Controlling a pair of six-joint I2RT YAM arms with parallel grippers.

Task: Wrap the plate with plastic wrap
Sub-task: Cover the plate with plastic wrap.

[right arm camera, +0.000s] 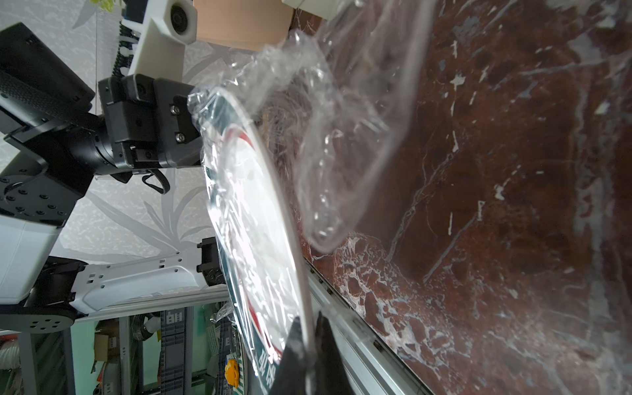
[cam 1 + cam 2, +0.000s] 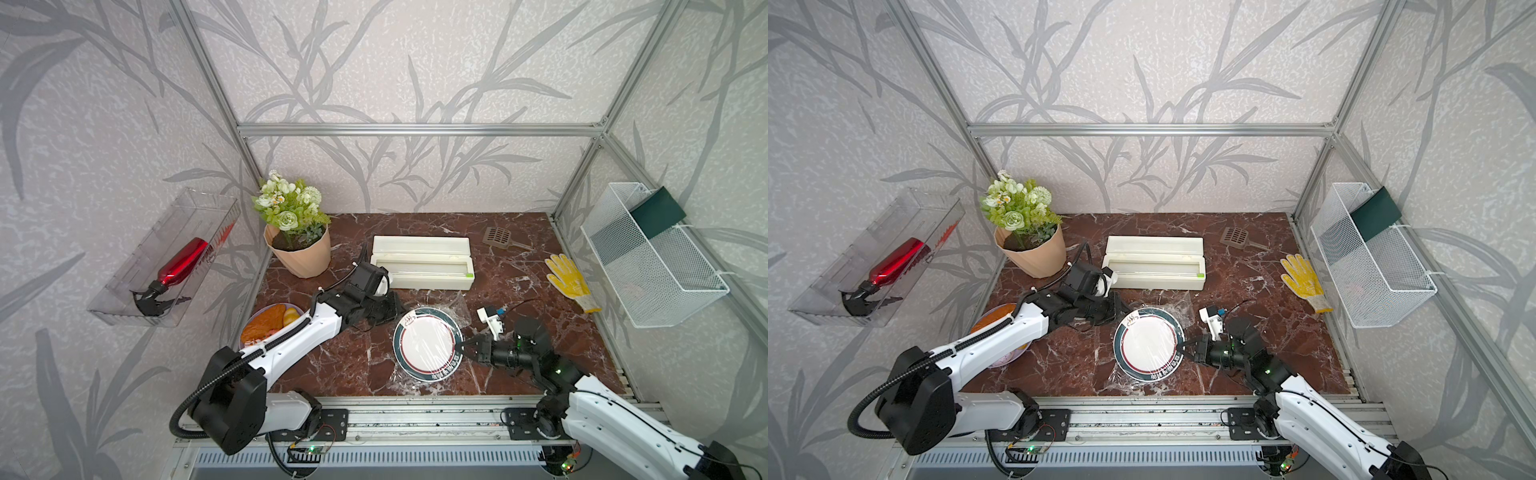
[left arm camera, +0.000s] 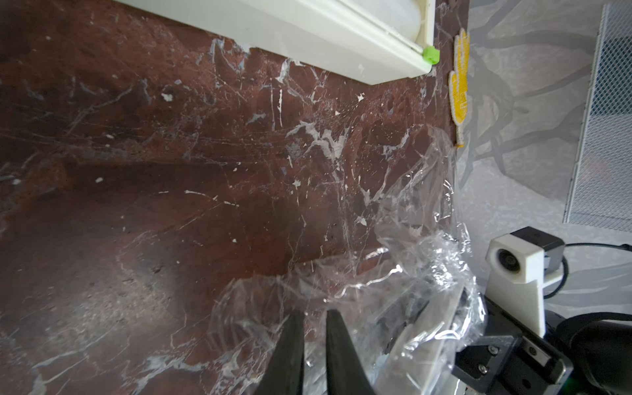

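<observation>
The plate (image 2: 428, 345) (image 2: 1148, 344), white with a dark green rim, is near the table's front middle, and the plastic wrap (image 2: 461, 305) is draped over it. My right gripper (image 2: 460, 345) (image 1: 309, 323) is shut on the plate's right rim. In the right wrist view the plate (image 1: 246, 212) is tilted up off the marble, with loose wrap (image 1: 328, 136) hanging under it. My left gripper (image 2: 401, 309) (image 3: 314, 316) is at the plate's far left rim. Its jaws stand a narrow gap apart amid crinkled wrap (image 3: 410, 239), pinching nothing that I can see.
The cream dispenser box (image 2: 422, 262) lies just behind the plate, with a flower pot (image 2: 299, 253) to its left. A purple plate of pastries (image 2: 270, 322) sits under the left arm. A yellow glove (image 2: 569, 282), a brown scoop (image 2: 500, 239) and a wire basket (image 2: 652, 257) are at the right.
</observation>
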